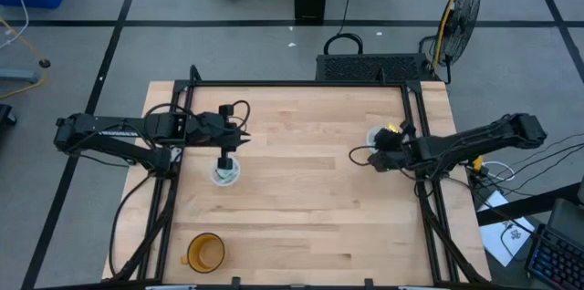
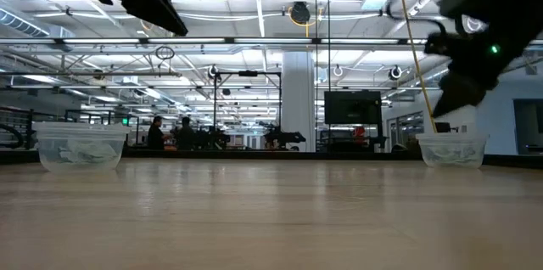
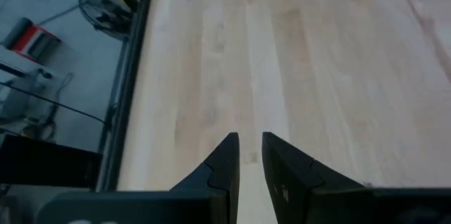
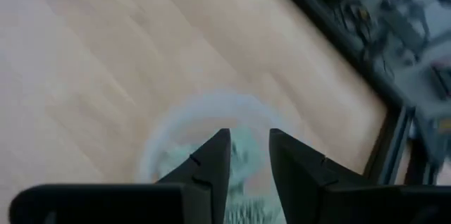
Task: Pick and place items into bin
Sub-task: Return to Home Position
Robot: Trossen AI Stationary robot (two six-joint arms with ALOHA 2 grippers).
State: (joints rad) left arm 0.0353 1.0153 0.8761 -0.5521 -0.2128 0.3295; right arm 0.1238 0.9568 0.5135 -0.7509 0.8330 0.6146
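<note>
The left claw (image 3: 250,138) hangs high near the left bin (image 2: 81,147), its fingers a narrow slit apart, gripping nothing. The right claw (image 4: 249,132) hovers above the right bin (image 4: 163,129), slightly parted and also empty. Packets (image 4: 244,150) lie inside both bins on the table (image 1: 301,199).
</note>
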